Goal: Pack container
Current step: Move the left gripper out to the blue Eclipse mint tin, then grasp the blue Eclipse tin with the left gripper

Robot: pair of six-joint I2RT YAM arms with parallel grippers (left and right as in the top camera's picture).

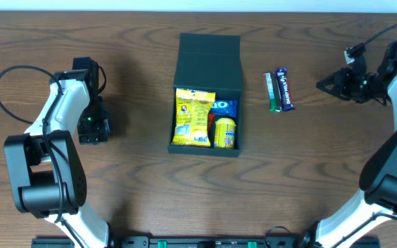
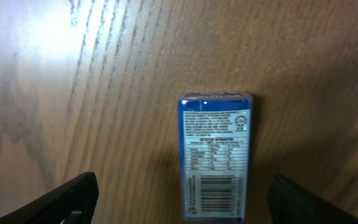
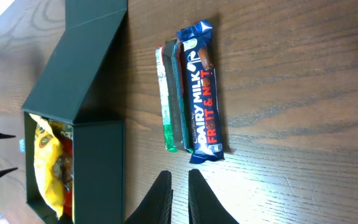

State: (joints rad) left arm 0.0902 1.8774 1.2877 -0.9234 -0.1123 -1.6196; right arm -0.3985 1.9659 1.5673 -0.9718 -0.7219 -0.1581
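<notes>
The container [image 1: 208, 63], a dark green box with its flap lid open at the back, sits mid-table. It holds a yellow snack packet [image 1: 193, 117], a blue packet [image 1: 224, 107] and a yellow tub [image 1: 225, 132]. It also shows in the right wrist view [image 3: 79, 93]. My left gripper [image 1: 94, 129] is at the left, open, its fingers [image 2: 182, 193] wide on either side of a small blue packet [image 2: 215, 155] lying on the table. My right gripper [image 1: 328, 84] is shut and empty [image 3: 179, 180], to the right of a Dairy Milk bar [image 3: 202, 90] and a green bar [image 3: 166, 99].
The two bars [image 1: 279, 90] lie side by side on the wooden table [image 1: 136, 186], right of the container. Cables run from both arms near the table's left and right edges.
</notes>
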